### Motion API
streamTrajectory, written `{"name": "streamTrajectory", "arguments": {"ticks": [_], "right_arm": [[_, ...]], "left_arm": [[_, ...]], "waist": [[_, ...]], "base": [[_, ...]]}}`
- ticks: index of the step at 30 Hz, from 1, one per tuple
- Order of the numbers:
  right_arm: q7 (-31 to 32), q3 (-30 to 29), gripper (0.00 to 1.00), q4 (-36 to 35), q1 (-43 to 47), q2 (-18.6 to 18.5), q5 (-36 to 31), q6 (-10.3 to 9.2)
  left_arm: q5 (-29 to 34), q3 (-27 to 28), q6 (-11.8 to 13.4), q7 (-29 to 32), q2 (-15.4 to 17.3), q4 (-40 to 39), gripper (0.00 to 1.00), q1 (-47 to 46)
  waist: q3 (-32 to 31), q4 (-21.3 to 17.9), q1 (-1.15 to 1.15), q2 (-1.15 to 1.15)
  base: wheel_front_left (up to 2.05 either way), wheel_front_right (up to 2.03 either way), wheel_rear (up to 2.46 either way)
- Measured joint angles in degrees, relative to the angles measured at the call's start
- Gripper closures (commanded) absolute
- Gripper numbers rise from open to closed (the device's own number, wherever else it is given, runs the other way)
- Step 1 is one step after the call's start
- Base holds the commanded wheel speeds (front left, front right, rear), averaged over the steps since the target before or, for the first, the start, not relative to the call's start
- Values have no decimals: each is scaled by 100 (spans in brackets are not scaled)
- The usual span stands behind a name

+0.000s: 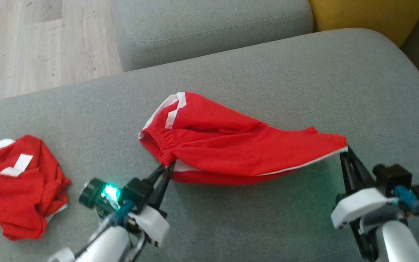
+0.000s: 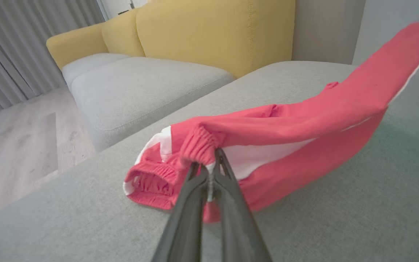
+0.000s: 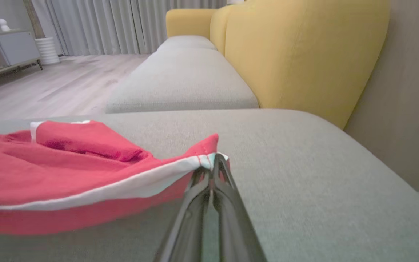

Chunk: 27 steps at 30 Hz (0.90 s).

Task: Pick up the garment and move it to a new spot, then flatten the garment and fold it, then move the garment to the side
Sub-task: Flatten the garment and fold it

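Observation:
The garment [image 1: 238, 145], red shorts with white trim, is stretched across the grey cushion [image 1: 267, 72] between my two grippers. My left gripper [image 1: 167, 165] is shut on the gathered elastic waistband at the garment's left end; the left wrist view has the garment [image 2: 286, 131] bunched at my left gripper [image 2: 211, 160]. My right gripper [image 1: 343, 151] is shut on the white-edged hem corner at the right end. That corner of the garment [image 3: 86, 171] shows pinched in my right gripper [image 3: 213, 163] and lifted slightly off the cushion.
A second crumpled red and white garment [image 1: 16, 185] lies at the cushion's left. Another grey seat [image 1: 209, 29] and a yellow backrest [image 1: 366, 14] stand beyond. Wooden floor [image 1: 31, 43] is at the far left.

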Motion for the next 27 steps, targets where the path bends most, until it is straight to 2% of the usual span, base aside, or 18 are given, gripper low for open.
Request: {"name": "streamTrajectory", "arguments": {"ticks": [7, 13, 19, 27], "right_arm": [[353, 110, 100, -463, -644, -94, 227, 0], [569, 256, 100, -701, -1813, -456, 499, 0], [689, 212, 100, -862, -2594, -545, 605, 0], [876, 302, 100, -923, -2701, -595, 603, 0]], "left_arm": [[123, -26, -311, 366, 337, -459, 100, -828], [127, 68, -600, 769, 538, -768, 100, -2052], [-60, 105, -715, 1058, 644, -743, 100, -3109], [-446, -240, -801, 1306, 865, -533, 100, -3774]], "waist": [[-78, 45, 0, 0], [-137, 115, 0, 0], [-226, 141, 0, 0], [-361, 97, 1, 0]], "base": [[0, 0, 0], [0, 0, 0], [0, 0, 0], [0, 0, 0]]}}
